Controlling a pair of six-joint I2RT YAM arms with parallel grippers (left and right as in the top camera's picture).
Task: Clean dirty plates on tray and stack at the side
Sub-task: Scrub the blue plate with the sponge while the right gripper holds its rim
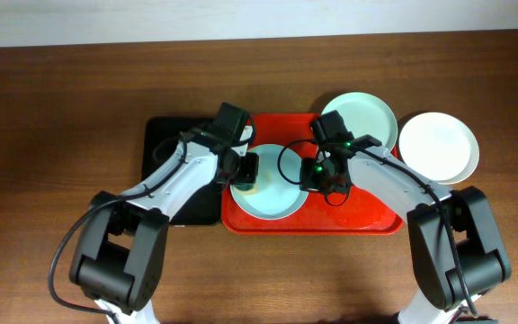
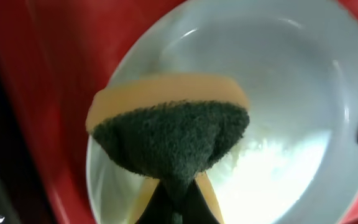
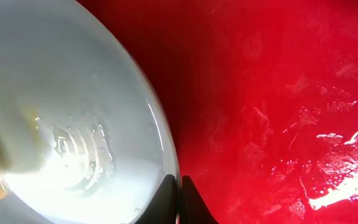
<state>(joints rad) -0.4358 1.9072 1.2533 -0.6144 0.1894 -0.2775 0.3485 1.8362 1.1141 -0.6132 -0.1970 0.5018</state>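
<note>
Plate [image 3: 73, 93] on tray [image 3: 278, 93], rim gripped — right pincer [image 3: 178, 182]

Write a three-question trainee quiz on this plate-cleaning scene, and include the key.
1. True or false: the left gripper holds a sponge over the pale plate on the red tray.
2. The right gripper is shut on: A) the pale plate's rim, B) the sponge, C) nothing.
3. What colour is the rightmost plate, lying on the table?
Key: 1 true; 2 A; 3 white.
</note>
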